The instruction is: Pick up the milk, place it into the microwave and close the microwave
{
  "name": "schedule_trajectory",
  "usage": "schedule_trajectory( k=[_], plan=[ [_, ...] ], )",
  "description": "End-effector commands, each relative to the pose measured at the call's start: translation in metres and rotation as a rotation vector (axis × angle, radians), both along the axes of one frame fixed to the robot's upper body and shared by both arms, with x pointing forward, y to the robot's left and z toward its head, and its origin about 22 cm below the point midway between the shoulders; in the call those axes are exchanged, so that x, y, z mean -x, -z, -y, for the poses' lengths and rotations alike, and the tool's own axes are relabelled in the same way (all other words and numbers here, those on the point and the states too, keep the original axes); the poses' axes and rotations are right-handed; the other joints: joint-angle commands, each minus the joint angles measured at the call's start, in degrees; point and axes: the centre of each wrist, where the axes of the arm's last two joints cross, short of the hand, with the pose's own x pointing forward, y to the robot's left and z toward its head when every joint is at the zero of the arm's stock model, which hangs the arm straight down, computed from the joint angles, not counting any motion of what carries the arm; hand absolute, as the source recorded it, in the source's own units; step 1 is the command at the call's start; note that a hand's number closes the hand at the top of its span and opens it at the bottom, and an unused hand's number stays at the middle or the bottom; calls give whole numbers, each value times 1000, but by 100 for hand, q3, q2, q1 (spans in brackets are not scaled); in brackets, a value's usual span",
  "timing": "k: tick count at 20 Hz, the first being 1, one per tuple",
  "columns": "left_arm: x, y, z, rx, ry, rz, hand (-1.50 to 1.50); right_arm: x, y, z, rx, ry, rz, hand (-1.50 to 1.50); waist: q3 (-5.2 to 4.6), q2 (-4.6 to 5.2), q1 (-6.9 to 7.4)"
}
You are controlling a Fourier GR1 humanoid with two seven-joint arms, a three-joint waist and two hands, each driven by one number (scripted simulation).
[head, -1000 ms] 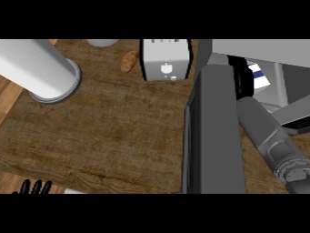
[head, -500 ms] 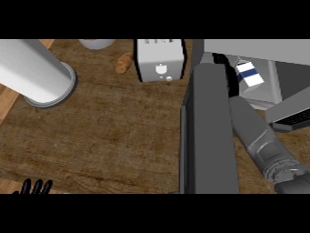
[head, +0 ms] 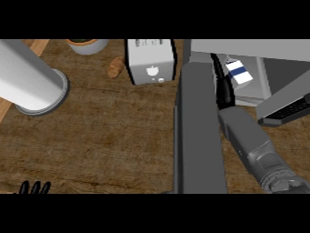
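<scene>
Milk placement into microwave in progress.
Right hand (head: 222, 88) reaches inside beside milk (head: 237, 73); grasp state cannot be determined. Left hand (head: 34, 188) rests relaxed. Next: withdraw, swing door (head: 199, 132) closed.

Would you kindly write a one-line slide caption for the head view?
Right hand reaches into the open grey microwave beside the white-and-blue milk carton; left hand rests at the lower edge.

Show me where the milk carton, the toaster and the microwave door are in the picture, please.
milk carton (head: 238, 73), head view, on its blue and white side.
toaster (head: 152, 63), head view, on its white front face.
microwave door (head: 199, 132), head view, on the grey edge of the open door.
</scene>
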Motion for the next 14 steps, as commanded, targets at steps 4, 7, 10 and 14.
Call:
schedule_trajectory(
  k=[4,7,10,14],
  plan=[
    [9,0,7,-1,-18,-31,-150,21,28,17,-165,-96,-26,-150,-16,-110,-212],
    [8,-6,9,0,-8,-16,-150,44,52,27,-160,-85,-20,-150,-17,-128,-265],
    [18,-1,8,6,-19,-37,-150,57,65,27,-206,-92,15,-150,-19,-144,-278],
    [6,-13,14,-8,-14,-41,-150,64,71,28,-262,-147,-3,-150,-25,-198,-443]
  ],
)
